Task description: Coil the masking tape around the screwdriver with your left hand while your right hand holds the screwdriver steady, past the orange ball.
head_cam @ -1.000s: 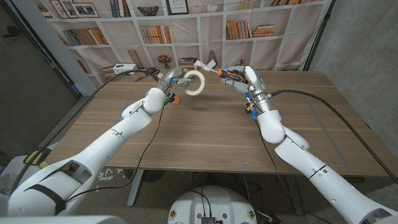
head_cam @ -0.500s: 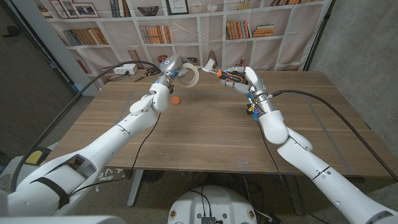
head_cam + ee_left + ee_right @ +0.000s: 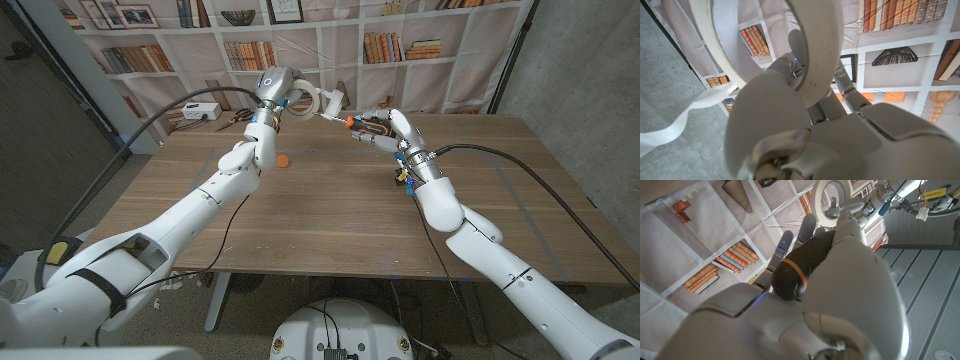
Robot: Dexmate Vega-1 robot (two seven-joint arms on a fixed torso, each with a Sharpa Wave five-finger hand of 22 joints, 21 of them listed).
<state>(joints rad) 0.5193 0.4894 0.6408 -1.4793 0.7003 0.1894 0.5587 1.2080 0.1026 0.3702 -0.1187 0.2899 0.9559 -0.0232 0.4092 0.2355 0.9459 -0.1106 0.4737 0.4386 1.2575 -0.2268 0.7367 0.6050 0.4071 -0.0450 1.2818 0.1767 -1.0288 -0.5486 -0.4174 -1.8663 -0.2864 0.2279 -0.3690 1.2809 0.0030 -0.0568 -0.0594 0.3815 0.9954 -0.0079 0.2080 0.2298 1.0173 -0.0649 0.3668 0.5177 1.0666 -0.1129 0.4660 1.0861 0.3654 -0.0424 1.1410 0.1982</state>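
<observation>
In the head view my left hand (image 3: 277, 88) is raised above the table's far edge and grips the roll of masking tape (image 3: 306, 100). A loose strip of tape runs from the roll to the screwdriver's shaft (image 3: 336, 106). My right hand (image 3: 388, 128) grips the screwdriver (image 3: 363, 124) by its black and orange handle, held above the table. The orange ball (image 3: 284, 160) lies on the wood below my left hand. The left wrist view shows the roll (image 3: 815, 50) on my fingers (image 3: 790, 135) and the strip (image 3: 685, 117). The right wrist view shows the handle (image 3: 792, 272) and the roll (image 3: 832, 200) beyond.
A white power strip (image 3: 200, 110) and some tools (image 3: 240, 117) lie along the far left edge of the wooden table (image 3: 330, 220). Black cables run along both arms. A bookshelf backdrop hangs behind the table.
My left hand has lifted the tape roll up and back, away from the screwdriver's tip, drawing the strip out. My right hand and the screwdriver have hardly moved.
</observation>
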